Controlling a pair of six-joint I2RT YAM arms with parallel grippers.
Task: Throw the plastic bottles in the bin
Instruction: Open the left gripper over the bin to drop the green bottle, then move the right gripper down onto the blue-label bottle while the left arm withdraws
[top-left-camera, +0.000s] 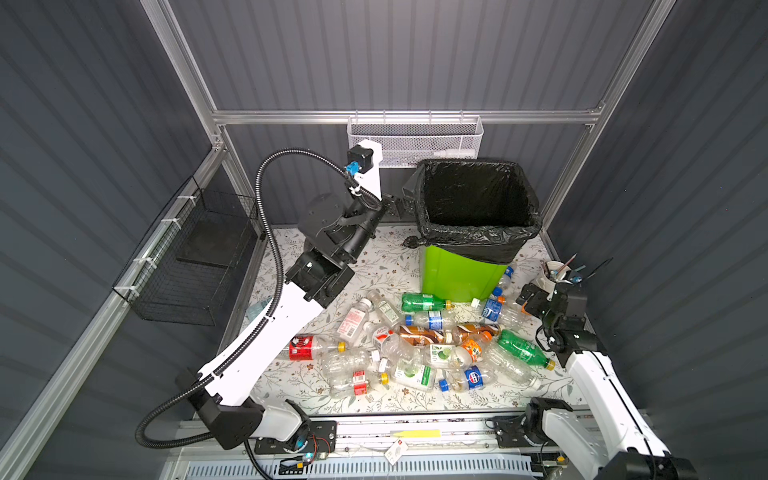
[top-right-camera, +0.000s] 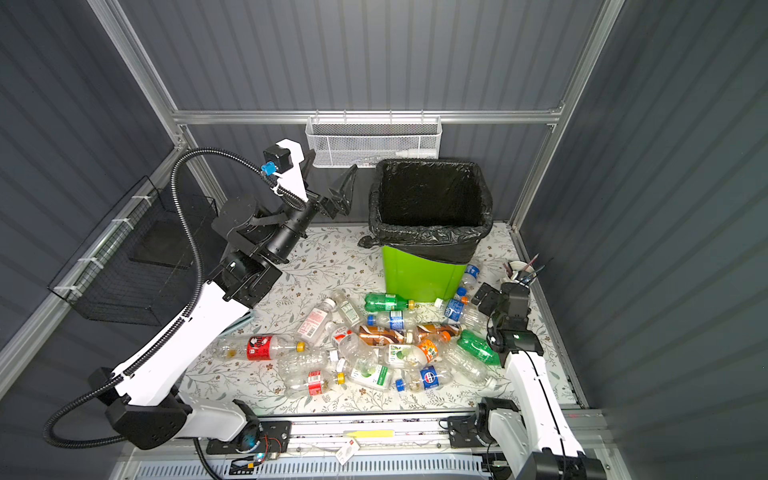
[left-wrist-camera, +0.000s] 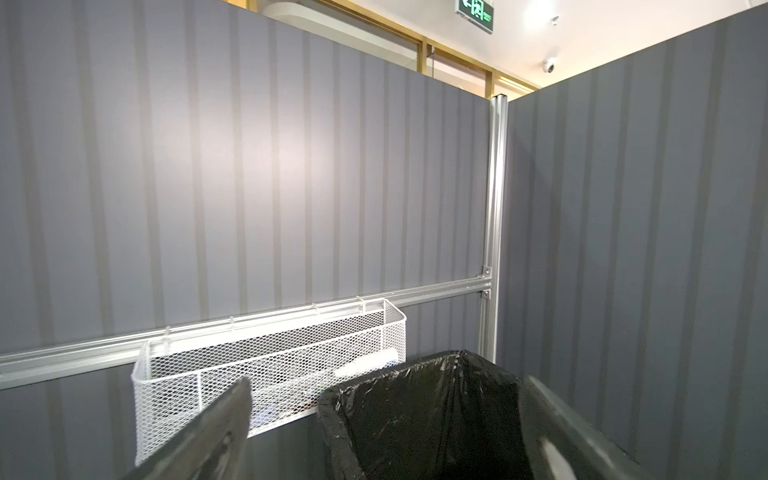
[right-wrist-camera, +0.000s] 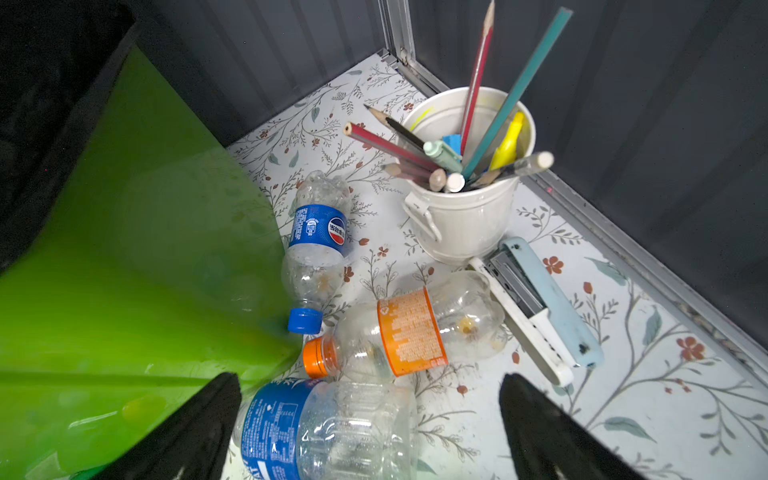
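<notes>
Several plastic bottles (top-left-camera: 419, 334) (top-right-camera: 382, 334) lie in a heap on the flowered table in front of the bin (top-left-camera: 457, 274) (top-right-camera: 419, 274). The bin is bright green with a black liner (left-wrist-camera: 436, 415), and its inside is dark. My left gripper (top-left-camera: 401, 195) (top-right-camera: 328, 178) (left-wrist-camera: 388, 384) hangs open and empty, high by the bin's left rim. My right gripper (top-left-camera: 525, 299) (top-right-camera: 484, 297) (right-wrist-camera: 370, 378) is open low beside the bin's green wall (right-wrist-camera: 145, 249). A clear blue-labelled bottle (right-wrist-camera: 316, 432) lies on the table below its fingers. An orange-labelled bottle (right-wrist-camera: 411, 328) and a blue-capped bottle (right-wrist-camera: 318, 232) lie just beyond.
A white cup of pencils (right-wrist-camera: 465, 224) (top-left-camera: 555, 272) and a pale blue stapler (right-wrist-camera: 548, 307) stand in the far right corner near my right gripper. A white mesh basket (top-left-camera: 415, 141) (left-wrist-camera: 270, 374) hangs on the back rail. A black wire basket (top-left-camera: 195, 257) hangs on the left wall.
</notes>
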